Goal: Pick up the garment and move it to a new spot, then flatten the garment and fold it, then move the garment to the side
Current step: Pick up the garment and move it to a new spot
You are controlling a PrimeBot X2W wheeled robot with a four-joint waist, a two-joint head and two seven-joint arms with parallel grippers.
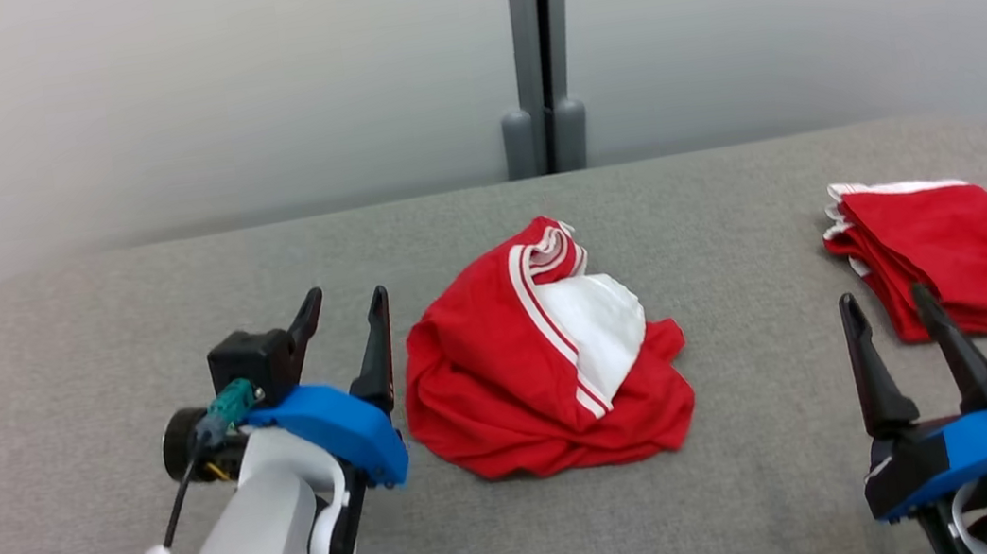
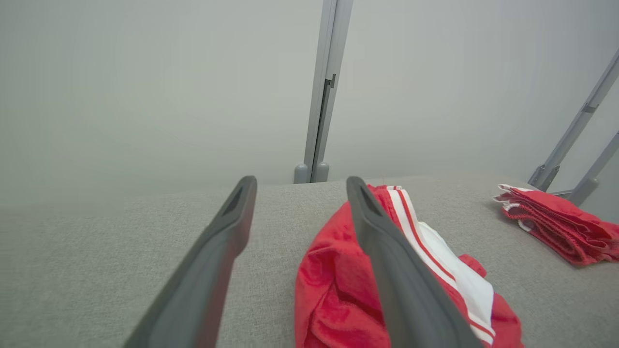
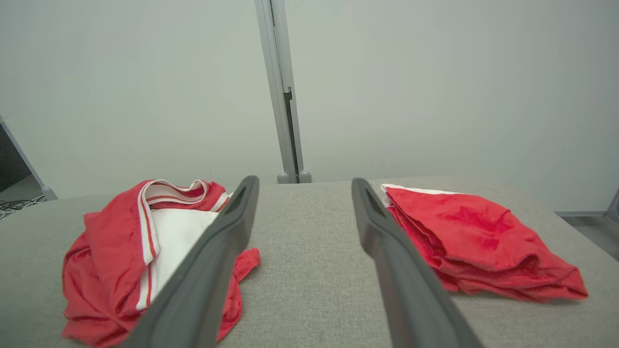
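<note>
Left gripper (image 1: 346,293), jaws wide and empty, has the crumpled garment (image 1: 508,389) just to its right; right gripper (image 1: 882,295), equally wide, stands farther off.

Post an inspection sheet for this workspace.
Surface: grey fabric tabletop, flat.
Job's things: red garment with white stripes, crumpled at centre, not flattened or folded.
Clutter: folded red garment at the right side, apart from the crumpled one.
Grippers: left gripper beside the crumpled garment's left edge, jaws open, empty; right gripper by the folded garment, jaws open, empty.
Cables: black cable with a white tag along the left forearm.
Surroundings: pale wall, grey post behind.
</note>
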